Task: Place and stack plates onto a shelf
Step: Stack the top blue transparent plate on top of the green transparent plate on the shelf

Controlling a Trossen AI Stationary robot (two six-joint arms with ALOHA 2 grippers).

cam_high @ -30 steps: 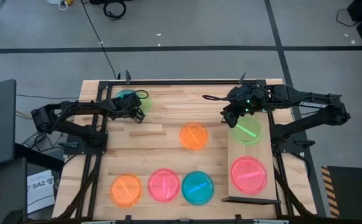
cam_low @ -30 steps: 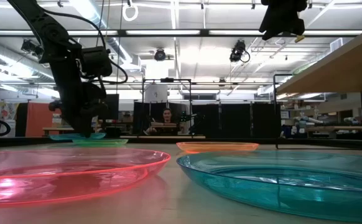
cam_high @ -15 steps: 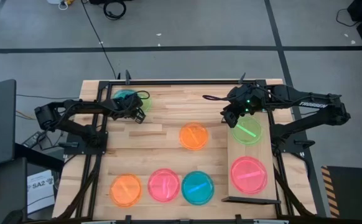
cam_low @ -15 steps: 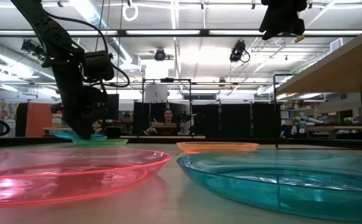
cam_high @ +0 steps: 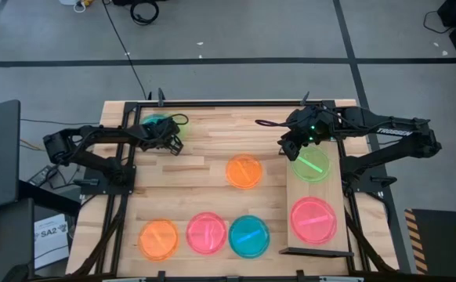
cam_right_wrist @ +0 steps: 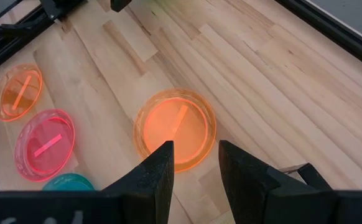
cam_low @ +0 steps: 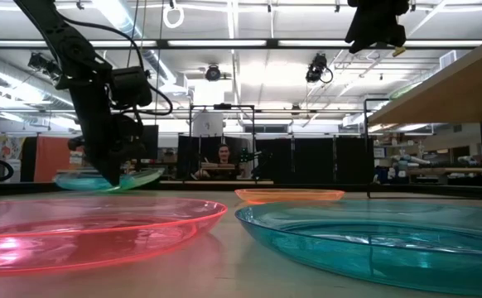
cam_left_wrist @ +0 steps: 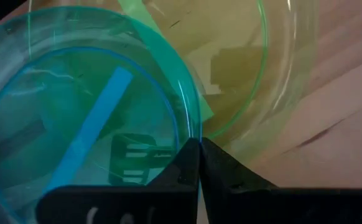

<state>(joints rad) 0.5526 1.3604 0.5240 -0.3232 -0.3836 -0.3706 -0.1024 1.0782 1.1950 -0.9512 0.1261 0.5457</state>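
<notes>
So two plates sit on the shelf (cam_high: 294,196), green (cam_high: 312,165) and pink (cam_high: 314,219), while the left end effector (cam_left_wrist: 196,163) pinches a teal plate's (cam_high: 157,123) rim at the counter's (cam_high: 204,180) far corner, the right end effector (cam_right_wrist: 193,163) hovering parted, four more waiting.

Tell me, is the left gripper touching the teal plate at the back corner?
Touching. In the left wrist view the left gripper has its fingers pinched together on the teal plate rim, above a green plate.

Plates (cam_high: 247,236) glossy translucent plastic; shelf (cam_high: 294,211) pale matt wood; table (cam_high: 204,188) slatted wood.
</notes>
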